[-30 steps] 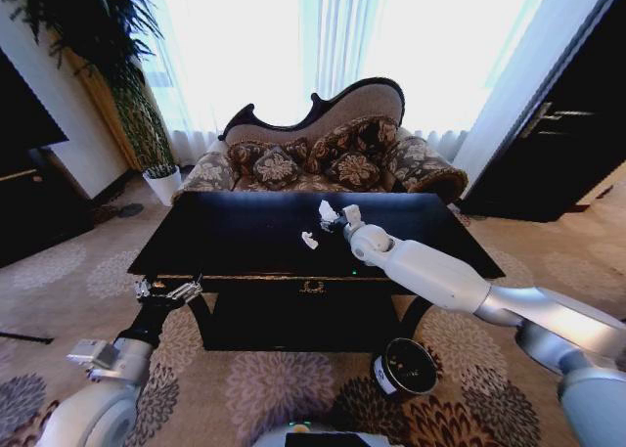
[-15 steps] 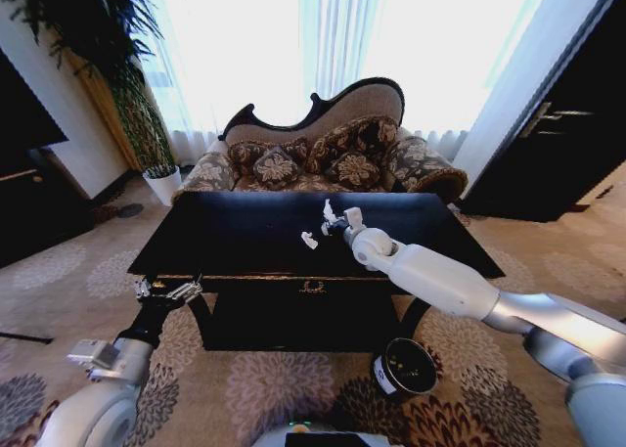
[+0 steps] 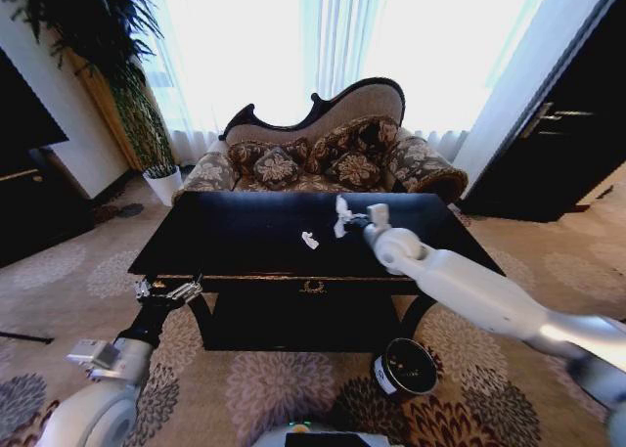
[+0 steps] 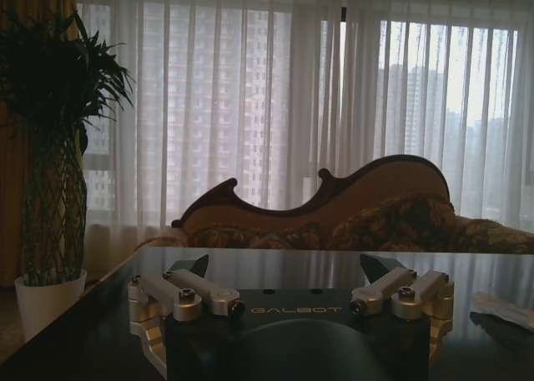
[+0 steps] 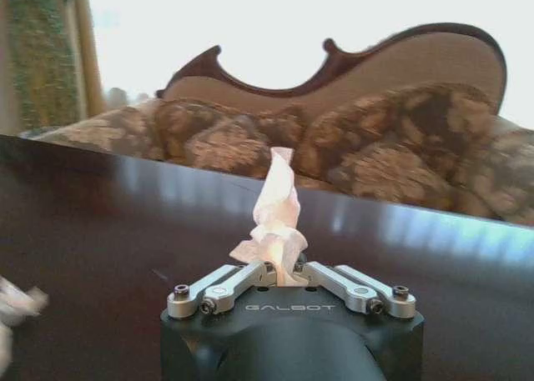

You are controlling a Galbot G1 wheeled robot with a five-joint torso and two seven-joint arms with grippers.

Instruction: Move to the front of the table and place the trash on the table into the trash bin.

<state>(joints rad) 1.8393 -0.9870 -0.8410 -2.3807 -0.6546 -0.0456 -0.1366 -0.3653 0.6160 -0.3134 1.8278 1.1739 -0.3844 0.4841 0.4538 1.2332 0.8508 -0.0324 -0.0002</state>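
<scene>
The glossy black table (image 3: 235, 237) stands right in front of me. My right gripper (image 3: 349, 219) hangs over its middle, shut on a white crumpled paper scrap (image 3: 340, 210). In the right wrist view the scrap (image 5: 276, 218) sticks up from between the shut fingers of the gripper (image 5: 282, 273), above the tabletop (image 5: 100, 206). A second white scrap (image 3: 309, 240) lies on the table just left of the gripper. The black trash bin (image 3: 404, 367) with a white label stands on the carpet below the right arm. My left gripper (image 3: 166, 290) is open and idle at the table's front left corner.
A patterned sofa (image 3: 323, 158) stands behind the table. A tall plant in a white pot (image 3: 162, 183) is at the back left, with dark furniture (image 3: 24, 188) on the left. A dark cabinet (image 3: 572, 144) is at the right. Patterned carpet lies around the table.
My right gripper has moved to the right over the table with the paper scrap held in it. The left arm and the other scrap have stayed put.
</scene>
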